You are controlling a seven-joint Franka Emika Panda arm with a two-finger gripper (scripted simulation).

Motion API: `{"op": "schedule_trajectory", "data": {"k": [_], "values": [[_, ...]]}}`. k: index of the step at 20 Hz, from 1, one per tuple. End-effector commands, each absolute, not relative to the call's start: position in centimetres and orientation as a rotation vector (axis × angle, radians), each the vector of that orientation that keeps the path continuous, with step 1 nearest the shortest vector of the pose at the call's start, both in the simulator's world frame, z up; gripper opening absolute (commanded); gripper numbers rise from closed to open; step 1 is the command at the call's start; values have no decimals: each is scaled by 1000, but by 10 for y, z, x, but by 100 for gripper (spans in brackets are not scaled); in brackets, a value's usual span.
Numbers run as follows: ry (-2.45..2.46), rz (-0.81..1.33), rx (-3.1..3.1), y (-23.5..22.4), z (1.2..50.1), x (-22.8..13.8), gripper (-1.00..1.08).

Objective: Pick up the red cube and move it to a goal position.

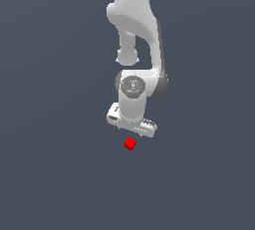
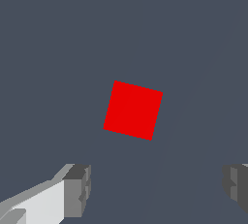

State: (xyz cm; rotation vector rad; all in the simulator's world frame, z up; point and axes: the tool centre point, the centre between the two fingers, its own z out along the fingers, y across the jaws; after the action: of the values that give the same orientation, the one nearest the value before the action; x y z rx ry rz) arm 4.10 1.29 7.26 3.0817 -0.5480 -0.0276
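Above the plain grey counter (image 1: 50, 174) hangs the white Panda arm (image 1: 133, 25), its claw (image 2: 157, 189) spread wide and empty. It is on approach: the red cube (image 2: 132, 110) lies just ahead, ungrasped. Next, I judge, centre over it and descend.

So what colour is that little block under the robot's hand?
Plain bright red, no pattern. The red cube shows best in the wrist view.

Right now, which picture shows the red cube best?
The wrist view. There the cube is big and sharp, one whole red face showing, with the open tool's fingers apart and not touching it. In the exterior view the cube is only a tiny red speck just below the arm.
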Motion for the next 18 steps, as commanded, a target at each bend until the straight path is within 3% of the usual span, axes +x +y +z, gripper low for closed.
{"op": "schedule_trajectory", "data": {"k": [1, 17, 18], "values": [[-647, -19, 3065, 14, 58, 51, 100], [-914, 0, 3006, 12, 20, 80, 100], [-914, 0, 3006, 12, 20, 80, -100]]}}
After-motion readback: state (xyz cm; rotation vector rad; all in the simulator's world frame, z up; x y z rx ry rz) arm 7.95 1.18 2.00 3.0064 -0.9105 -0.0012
